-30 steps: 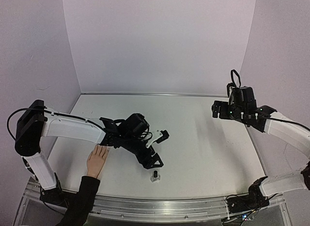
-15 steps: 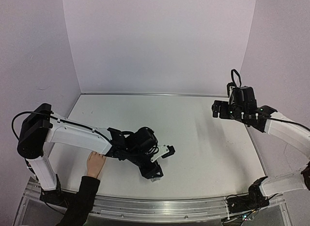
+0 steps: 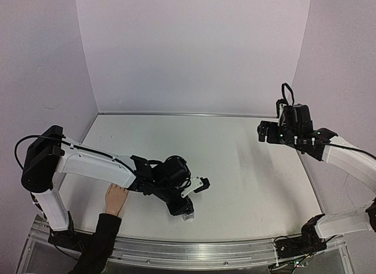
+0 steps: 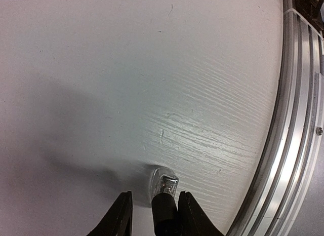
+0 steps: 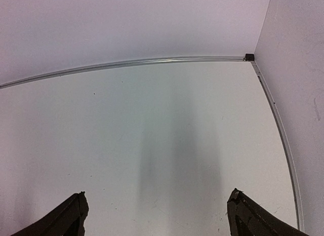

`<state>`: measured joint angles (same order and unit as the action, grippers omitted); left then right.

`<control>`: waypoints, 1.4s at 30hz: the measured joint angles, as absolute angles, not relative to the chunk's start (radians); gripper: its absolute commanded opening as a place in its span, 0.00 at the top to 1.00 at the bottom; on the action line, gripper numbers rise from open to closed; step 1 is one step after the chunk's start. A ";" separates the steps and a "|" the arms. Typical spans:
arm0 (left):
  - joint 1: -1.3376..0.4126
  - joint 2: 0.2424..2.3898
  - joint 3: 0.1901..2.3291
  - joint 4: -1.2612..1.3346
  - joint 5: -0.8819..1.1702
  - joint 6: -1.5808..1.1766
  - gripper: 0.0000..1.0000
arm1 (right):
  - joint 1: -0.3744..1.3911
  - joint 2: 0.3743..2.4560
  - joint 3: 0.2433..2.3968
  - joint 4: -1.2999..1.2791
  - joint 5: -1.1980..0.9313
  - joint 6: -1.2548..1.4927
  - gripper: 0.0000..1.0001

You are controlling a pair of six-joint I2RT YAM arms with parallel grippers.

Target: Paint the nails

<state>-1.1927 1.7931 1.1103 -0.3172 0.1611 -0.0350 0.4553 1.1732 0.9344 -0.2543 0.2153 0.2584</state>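
Because the bottle (image 4: pixel 165 183) is light and tippy, the left hand (image 4: pixel 155 195), loosely spread around its cap (image 4: pixel 164 218), should pinch there squarely.

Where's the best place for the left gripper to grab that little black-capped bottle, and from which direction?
Grip the black cap, coming down from above. The bottle stands upright on the table with the cap on top, and its clear glass body is short and sits low. The left gripper straddles the cap, with a gap at one finger.
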 measured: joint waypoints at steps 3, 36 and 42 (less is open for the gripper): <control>-1.193 1.793 1.110 -0.319 0.155 -0.037 0.80 | 0.455 1.173 0.934 -0.254 0.215 0.258 0.02; -0.804 1.621 1.537 -0.477 0.290 0.155 1.00 | 0.678 1.712 1.122 0.298 -0.887 -0.076 0.30; -0.780 1.651 1.591 -0.569 0.393 0.217 1.00 | 0.685 1.761 1.173 0.338 -0.927 -0.097 0.54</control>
